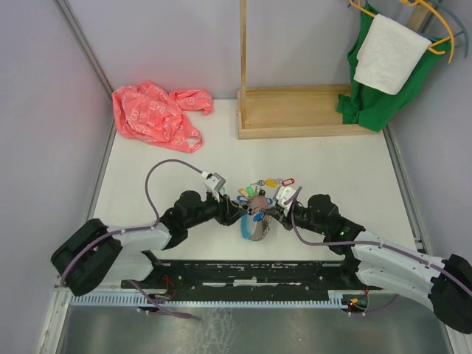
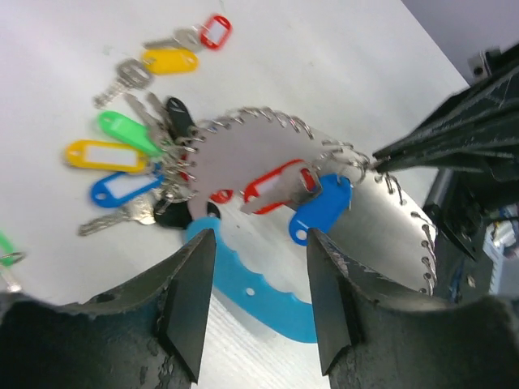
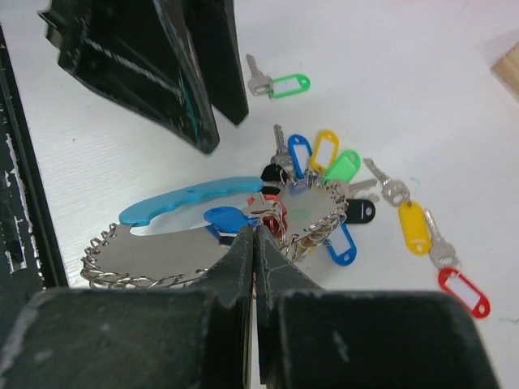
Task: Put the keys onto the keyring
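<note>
Grey coiled wire makes up most of the keyring (image 2: pixel 268 117), a wide springy loop closed along one stretch by a smooth light-blue sleeve (image 2: pixel 268 304). It hangs tilted above the white worktop close to the middle of the near edge. The keys (image 2: pixel 138 154) already on it fan out on the side facing the far edge, thin stamped metal with glossy oblong plastic tags.

Three lie loose just beyond: a yellow-tagged key (image 2: pixel 169 61), a red-tagged key (image 2: pixel 215 32) and, off toward the left edge, a green-tagged key (image 3: pixel 280 83).

All of it looks light and likely to skate on the slick top. The coil probably flexes, so the stiff sleeve is the surer place to hold the loop. A key is best pinched by its tag or bow, since the flat blade gives little purchase.

The left gripper (image 2: pixel 259 243) has its fingers apart, straddling the sleeve without touching it. The right gripper (image 3: pixel 254 235) has its fingers pressed together, the tip at the small ring of a blue-tagged key (image 2: pixel 320 209). Whether it nips that ring cannot be told.
</note>
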